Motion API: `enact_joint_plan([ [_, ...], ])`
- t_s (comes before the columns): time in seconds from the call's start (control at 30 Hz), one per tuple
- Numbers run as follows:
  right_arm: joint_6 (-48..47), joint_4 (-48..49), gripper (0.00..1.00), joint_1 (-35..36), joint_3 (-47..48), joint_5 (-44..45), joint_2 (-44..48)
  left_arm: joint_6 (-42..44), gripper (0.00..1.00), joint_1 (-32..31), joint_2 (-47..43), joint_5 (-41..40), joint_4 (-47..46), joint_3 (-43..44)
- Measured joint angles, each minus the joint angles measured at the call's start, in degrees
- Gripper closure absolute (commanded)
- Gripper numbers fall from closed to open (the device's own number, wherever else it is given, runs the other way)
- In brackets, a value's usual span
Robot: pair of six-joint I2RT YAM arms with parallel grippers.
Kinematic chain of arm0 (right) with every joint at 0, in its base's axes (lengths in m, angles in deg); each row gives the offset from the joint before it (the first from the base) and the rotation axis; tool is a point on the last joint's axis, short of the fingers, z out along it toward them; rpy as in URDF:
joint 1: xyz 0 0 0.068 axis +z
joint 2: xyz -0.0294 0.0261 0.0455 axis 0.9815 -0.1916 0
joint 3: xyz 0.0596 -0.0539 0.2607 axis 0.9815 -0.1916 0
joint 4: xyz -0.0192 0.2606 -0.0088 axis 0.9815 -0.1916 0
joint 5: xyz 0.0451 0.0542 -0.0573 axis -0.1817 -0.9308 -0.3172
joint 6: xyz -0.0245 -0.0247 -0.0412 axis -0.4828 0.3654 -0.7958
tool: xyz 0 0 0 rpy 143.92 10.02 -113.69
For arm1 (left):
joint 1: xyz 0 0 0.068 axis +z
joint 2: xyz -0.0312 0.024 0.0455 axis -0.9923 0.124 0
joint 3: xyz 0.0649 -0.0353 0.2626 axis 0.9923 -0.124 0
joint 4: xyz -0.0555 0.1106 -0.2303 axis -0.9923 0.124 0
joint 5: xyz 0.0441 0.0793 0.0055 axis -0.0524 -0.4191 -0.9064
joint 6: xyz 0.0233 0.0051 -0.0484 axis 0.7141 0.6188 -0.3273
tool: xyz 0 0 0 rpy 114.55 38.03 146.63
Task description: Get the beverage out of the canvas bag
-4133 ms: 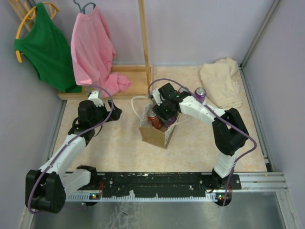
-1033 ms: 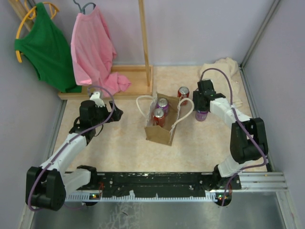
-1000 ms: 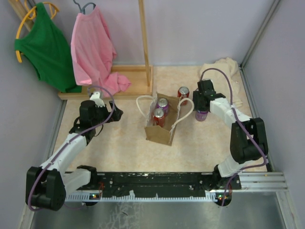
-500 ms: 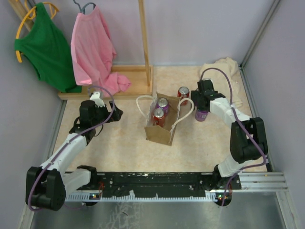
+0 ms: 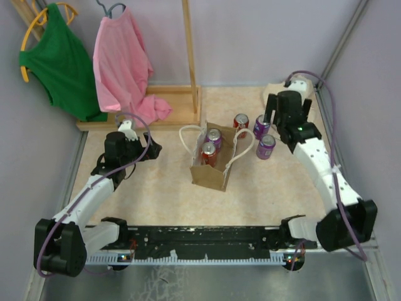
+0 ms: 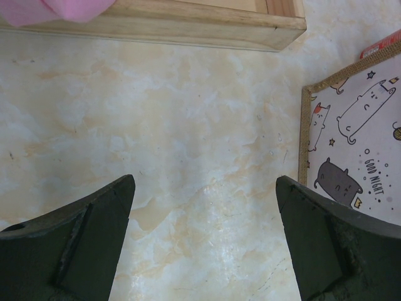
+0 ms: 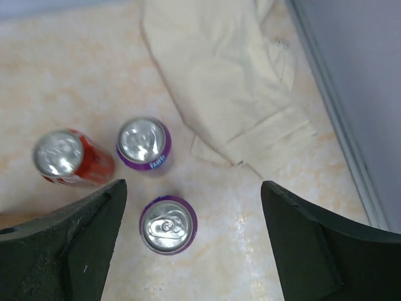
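Note:
The tan canvas bag [image 5: 210, 174] stands upright mid-table with its white loop handles [image 5: 186, 134] spread; its cat-print side [image 6: 351, 150] fills the right edge of the left wrist view. Inside it stand a purple can [image 5: 214, 135] and a red can [image 5: 207, 150]. To its right on the table stand a red can [image 5: 241, 121] [image 7: 66, 157] and two purple cans [image 5: 262, 125] [image 7: 144, 143], [image 5: 266, 147] [image 7: 168, 226]. My right gripper [image 5: 287, 118] [image 7: 193, 185] hangs open and empty above these cans. My left gripper [image 5: 150, 147] [image 6: 205, 179] is open over bare table, left of the bag.
A cream cloth [image 7: 232, 81] lies crumpled in the back right corner by the wall. A wooden rack base [image 5: 169, 106] [image 6: 156, 25] sits behind the left gripper, with a pink shirt [image 5: 122, 63] and a green shirt [image 5: 59, 63] hanging above it.
My right gripper has opened, left a purple can standing right of the bag, and risen back towards the far right corner. The left arm has not moved.

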Motion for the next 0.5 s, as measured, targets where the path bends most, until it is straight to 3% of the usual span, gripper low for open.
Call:
enact_joint_plan([
  [0.13, 0.0, 0.4, 0.21, 3.2, 4.4, 2.2, 8.8, 0.0, 0.00, 0.0, 0.0, 0.0, 0.0, 0.0],
  [0.23, -0.2, 0.3, 0.27, 9.6, 9.3, 3.7, 11.2, -0.1, 0.00, 0.0, 0.0, 0.0, 0.0, 0.0],
  [0.5, -1.6, -0.1, 0.29, 26.9, 17.4, 6.0, 4.3, -0.2, 0.00, -0.1, 0.0, 0.1, 0.0, 0.0],
])
